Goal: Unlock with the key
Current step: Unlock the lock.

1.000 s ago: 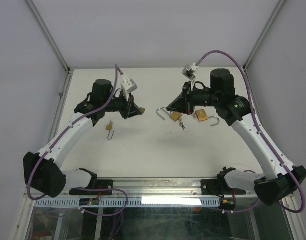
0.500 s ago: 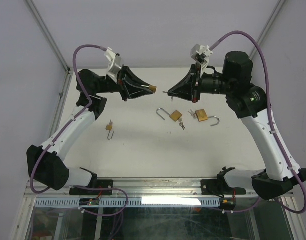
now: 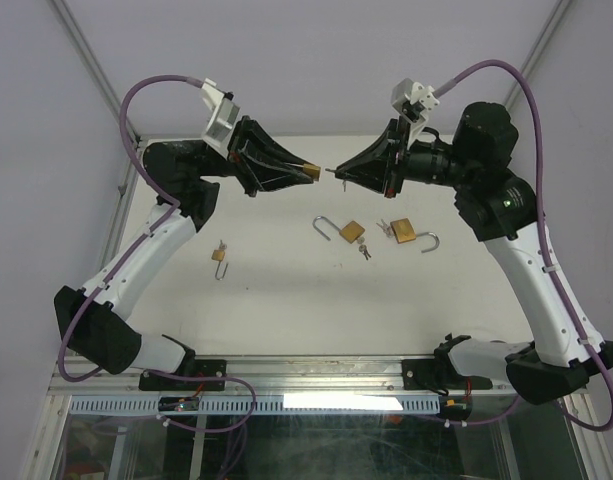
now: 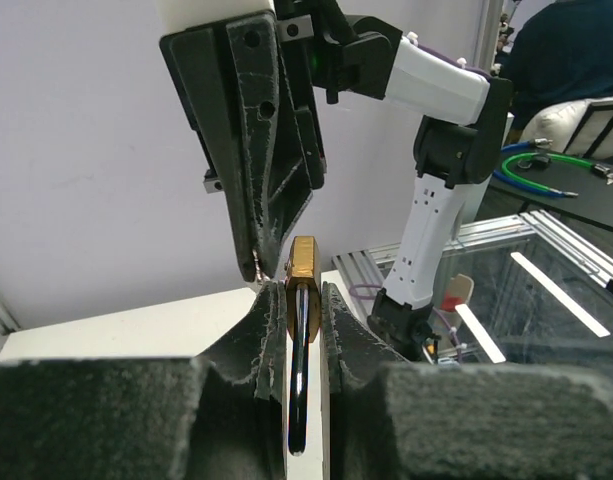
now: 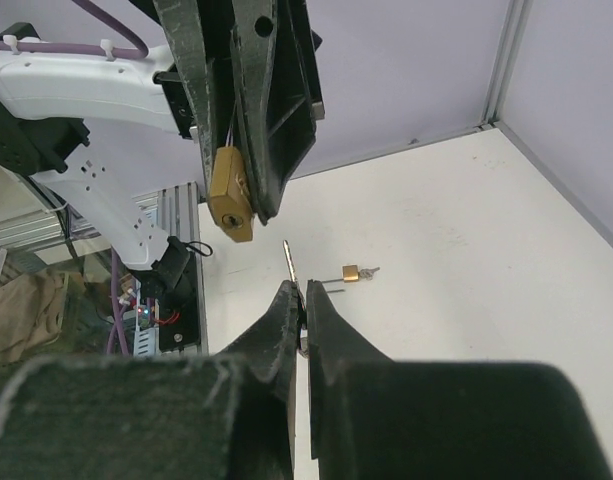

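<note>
Both arms are raised above the white bench [image 3: 286, 310], with the hands pointed tip to tip. The left hand [image 3: 306, 175] is closed tight on a small brass padlock [image 3: 310, 176], which is pinched at the fingertips and held in the air, well above the bench. In the left wrist view its body is seen sticking out past the pads, with the steel shackle [image 4: 299, 400] running back between them. Whether the shackle is latched cannot be told.

The right hand [image 5: 298, 292] is clamped fully on a thin silver key [image 5: 289, 262], blade out towards the held padlock. From the right wrist, the keyhole face is seen turned towards the key. The key tip is just beside the lock, apart from it and not inserted.

Three more locks are left lying on the bench:
- an open-shackle brass padlock [image 3: 352, 232] near the middle, with a key bunch [image 3: 365, 251] at its near side
- a second open brass padlock [image 3: 406, 236] just right of it
- a tiny brass padlock [image 3: 218, 255] well apart on the left
</note>
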Tool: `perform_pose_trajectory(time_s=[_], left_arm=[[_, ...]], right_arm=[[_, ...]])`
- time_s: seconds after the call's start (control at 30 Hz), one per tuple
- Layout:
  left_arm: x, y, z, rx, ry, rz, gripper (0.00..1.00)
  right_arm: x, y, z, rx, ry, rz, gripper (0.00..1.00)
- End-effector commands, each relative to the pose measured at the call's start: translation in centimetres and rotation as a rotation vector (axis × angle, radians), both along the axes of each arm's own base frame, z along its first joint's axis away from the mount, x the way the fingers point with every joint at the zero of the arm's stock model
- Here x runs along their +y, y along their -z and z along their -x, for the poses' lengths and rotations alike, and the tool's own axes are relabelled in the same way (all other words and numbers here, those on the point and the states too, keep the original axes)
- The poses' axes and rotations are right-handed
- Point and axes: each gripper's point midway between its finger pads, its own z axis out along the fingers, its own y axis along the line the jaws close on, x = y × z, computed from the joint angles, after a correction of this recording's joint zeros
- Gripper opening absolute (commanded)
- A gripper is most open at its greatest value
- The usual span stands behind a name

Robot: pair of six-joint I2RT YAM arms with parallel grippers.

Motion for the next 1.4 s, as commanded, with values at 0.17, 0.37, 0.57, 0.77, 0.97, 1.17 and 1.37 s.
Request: perform_pose_trajectory(time_s=[0.17,0.37,0.57,0.77,0.97,1.17,1.37], left_arm=[[0.1,-2.1,1.3,-0.032,0.017,0.035,0.0],[-0.1,-2.5,1.5,0.008,0.015,0.055,0.0],[-0.6,-2.4,1.9,0.018,0.043,0.046,0.0],[-0.7,-2.4,1.8,0.021,0.037,0.05,0.0],[-0.8,-2.3,1.6,0.029,0.037,0.049,0.0],[-0.9,-2.4,1.5,0.034,0.038,0.051,0.0],[-1.0,-2.2,1.5,0.041,0.041,0.047,0.0]], right_arm=[[-0.6,-2.8,2.4,-0.102,-0.055,-0.028,0.0],[-0.8,-2.8,4.6,-0.103,-0.141,-0.048,0.0],[-0.5,-3.7,4.5,-0.111,-0.147,-0.087,0.0],[-0.5,-3.6,3.9,-0.113,-0.115,-0.085,0.0],[-0.4,-2.7,3.1,-0.093,-0.096,-0.065,0.0],[-0.2,-1.7,2.5,-0.087,-0.084,-0.037,0.0],[-0.1,-1.3,2.0,-0.082,-0.077,-0.022,0.0]])
